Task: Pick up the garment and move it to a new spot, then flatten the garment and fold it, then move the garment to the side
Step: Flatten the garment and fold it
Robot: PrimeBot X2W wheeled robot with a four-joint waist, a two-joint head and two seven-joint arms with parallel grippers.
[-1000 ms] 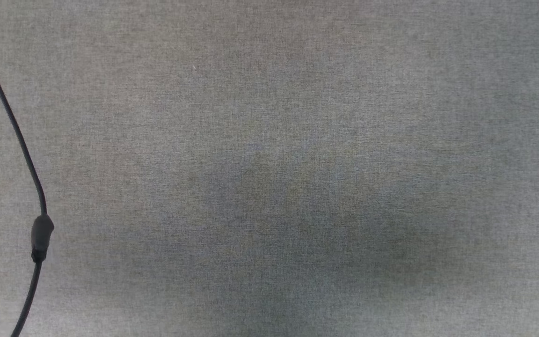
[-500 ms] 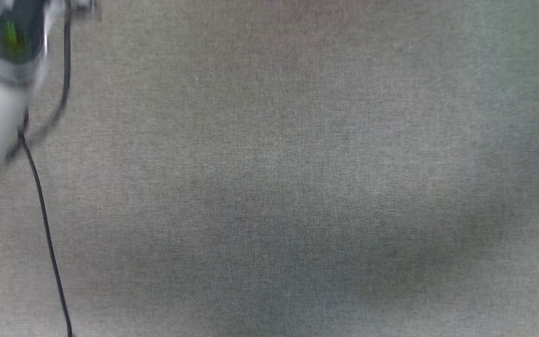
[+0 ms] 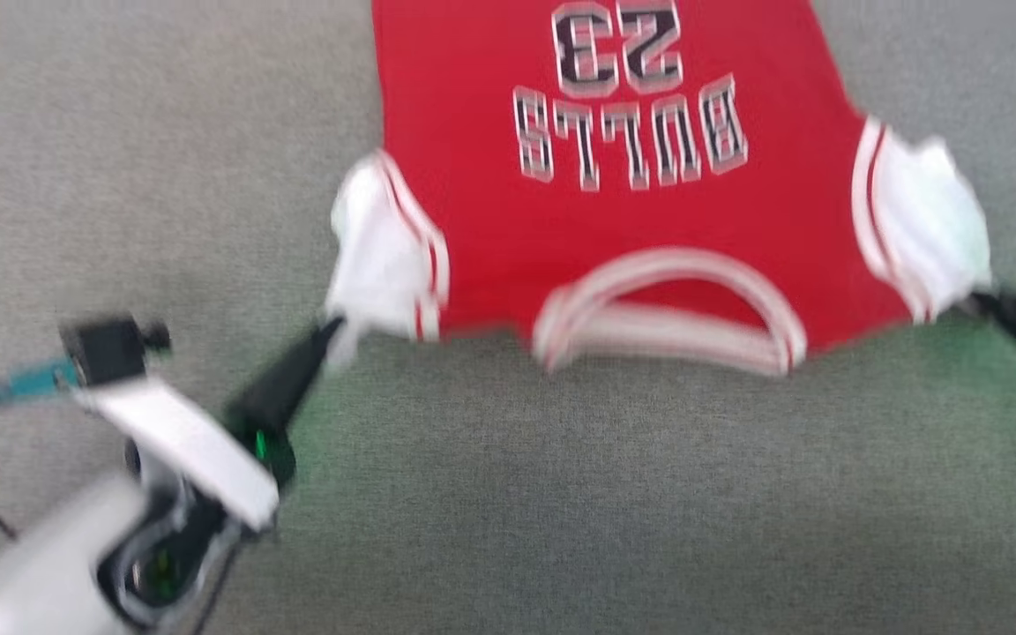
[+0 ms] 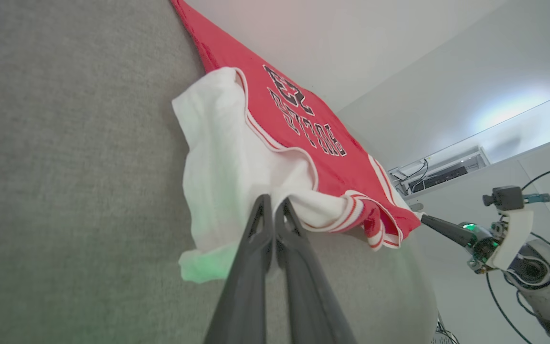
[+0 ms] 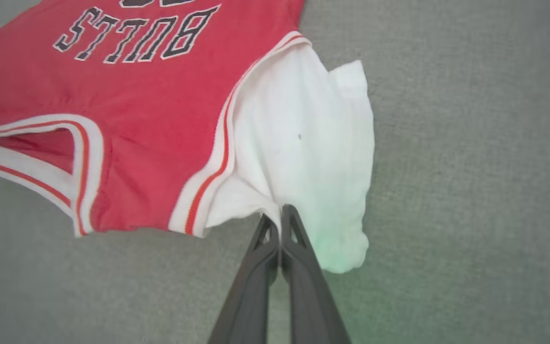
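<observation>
Grey cloth covers the bench (image 3: 561, 511); the head view is motion-blurred. On this bench the garment (image 3: 631, 229) is spread front side up, with the collar (image 3: 667, 309) nearest the robot. The "23" and "BULLS" print (image 3: 631, 132) therefore reads upside down in the head view. The hem end runs past the top edge of that view.

1. Left sleeve (image 3: 376, 247): white, sticking out to the robot's left. The left tool (image 4: 273, 199) has its two fingers pressed together on this sleeve's fabric, close to the striped trim. The cloth bunches and lifts off the bench at the pinch.
2. Right sleeve (image 3: 918, 220): white, sticking out to the robot's right. The right tool (image 5: 280, 212) is likewise clamped on the sleeve's near edge, just beside the shoulder trim, and folds run out from the pinch.
3. A green glow falls on each sleeve beside its tool.

Behind the left tool, the head view shows a white bracket (image 3: 182, 441) and the pale forearm (image 3: 32, 564). A pale wall (image 4: 351, 38) stands beyond the bench in the left wrist view
</observation>
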